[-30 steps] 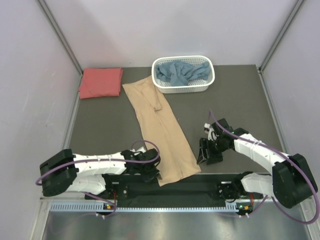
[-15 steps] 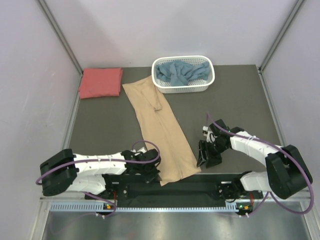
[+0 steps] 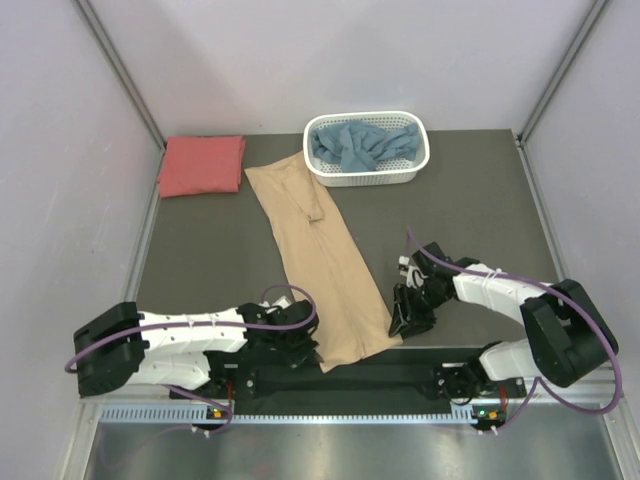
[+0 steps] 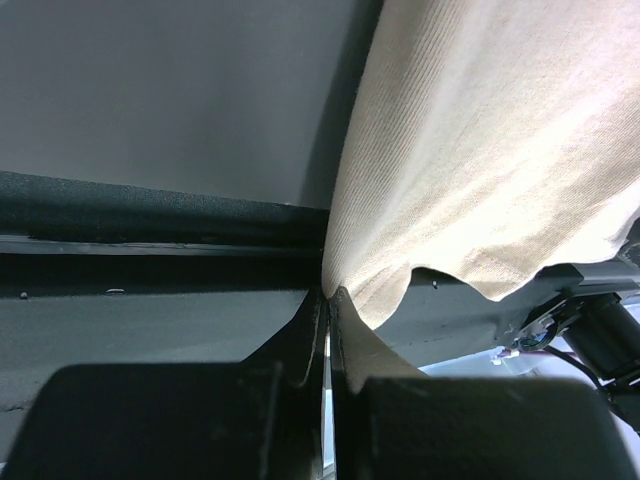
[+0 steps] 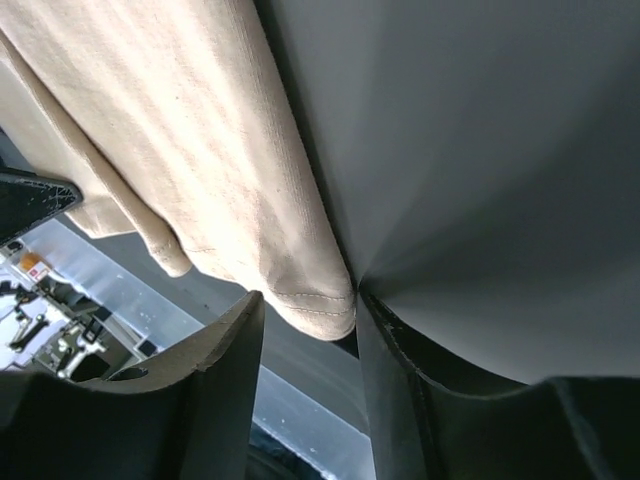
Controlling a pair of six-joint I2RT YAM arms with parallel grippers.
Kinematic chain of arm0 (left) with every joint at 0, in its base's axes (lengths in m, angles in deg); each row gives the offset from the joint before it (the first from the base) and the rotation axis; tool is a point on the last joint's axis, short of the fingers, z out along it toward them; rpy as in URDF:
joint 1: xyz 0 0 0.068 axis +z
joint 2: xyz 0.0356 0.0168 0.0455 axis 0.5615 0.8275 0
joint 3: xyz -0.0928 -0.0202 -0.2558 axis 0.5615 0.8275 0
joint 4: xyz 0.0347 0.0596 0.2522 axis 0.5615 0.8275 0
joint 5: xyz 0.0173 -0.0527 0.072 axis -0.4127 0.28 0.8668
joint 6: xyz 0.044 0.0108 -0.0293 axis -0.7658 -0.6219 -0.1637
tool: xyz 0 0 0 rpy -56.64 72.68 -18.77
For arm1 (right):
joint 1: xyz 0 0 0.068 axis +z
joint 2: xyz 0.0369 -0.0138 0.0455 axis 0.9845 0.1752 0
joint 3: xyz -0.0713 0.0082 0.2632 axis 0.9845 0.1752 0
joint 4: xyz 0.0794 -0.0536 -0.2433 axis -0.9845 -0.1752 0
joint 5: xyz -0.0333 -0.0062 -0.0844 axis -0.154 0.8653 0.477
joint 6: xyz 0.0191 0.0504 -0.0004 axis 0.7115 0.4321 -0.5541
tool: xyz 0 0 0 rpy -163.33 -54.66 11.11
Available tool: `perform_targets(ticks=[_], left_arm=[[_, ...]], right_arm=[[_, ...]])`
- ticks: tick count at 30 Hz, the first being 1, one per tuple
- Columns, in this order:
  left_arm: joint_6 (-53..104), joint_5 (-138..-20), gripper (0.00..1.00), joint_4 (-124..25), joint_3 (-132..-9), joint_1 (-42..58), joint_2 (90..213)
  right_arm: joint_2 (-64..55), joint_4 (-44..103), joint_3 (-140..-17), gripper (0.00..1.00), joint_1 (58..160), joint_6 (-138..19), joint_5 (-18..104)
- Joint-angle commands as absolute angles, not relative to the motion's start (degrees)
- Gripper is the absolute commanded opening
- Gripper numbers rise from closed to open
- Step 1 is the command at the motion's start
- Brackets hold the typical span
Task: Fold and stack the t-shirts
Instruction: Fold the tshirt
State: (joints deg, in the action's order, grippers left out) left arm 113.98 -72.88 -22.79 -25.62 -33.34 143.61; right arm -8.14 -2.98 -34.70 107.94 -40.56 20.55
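Note:
The tan t-shirt lies folded into a long strip from the basket down to the table's near edge. My left gripper is shut on its near left corner. My right gripper is open at the near right corner, whose hem sits between the fingers. The coral-red t-shirt lies folded at the far left. The dusty blue t-shirt is crumpled in the basket.
The white lattice basket stands at the back centre. The dark mat ends at the near rail where the arm bases sit. Grey walls close the left, right and back.
My right gripper has slid left toward the tan shirt's near right corner. My left gripper has stayed at the near left corner.

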Motion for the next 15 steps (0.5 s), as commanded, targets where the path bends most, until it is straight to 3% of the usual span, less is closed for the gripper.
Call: perform_targets(ticks=[1, 4, 8, 11, 12, 15], left_arm=[[115.9, -72.9, 0.00, -23.1, -25.3, -34.0, 142.7], [115.7, -72.9, 0.00, -23.1, -25.4, -34.0, 142.7], [115.7, -73.0, 0.00, -23.2, -25.4, -34.0, 142.9], [115.8, -73.1, 0.00, -23.2, -25.4, -34.0, 142.8], [116.1, -73.1, 0.00, -23.2, -25.2, -33.9, 142.5], [117.2, -72.8, 0.00, -22.2, -24.8, -34.5, 141.7]], right_arm=[[-7.4, 0.3, -32.6, 0.43, 109.4, -40.3, 23.5], [-7.4, 1.0, -31.7, 0.41, 109.5, -39.9, 25.1], [-7.0, 2.4, -30.9, 0.32, 109.4, -38.9, 27.4], [-6.9, 3.6, -30.1, 0.17, 109.5, -38.2, 27.9], [-7.3, 3.9, -29.6, 0.08, 109.5, -37.8, 28.1], [-8.7, 3.5, -29.1, 0.00, 109.5, -37.4, 28.1]])
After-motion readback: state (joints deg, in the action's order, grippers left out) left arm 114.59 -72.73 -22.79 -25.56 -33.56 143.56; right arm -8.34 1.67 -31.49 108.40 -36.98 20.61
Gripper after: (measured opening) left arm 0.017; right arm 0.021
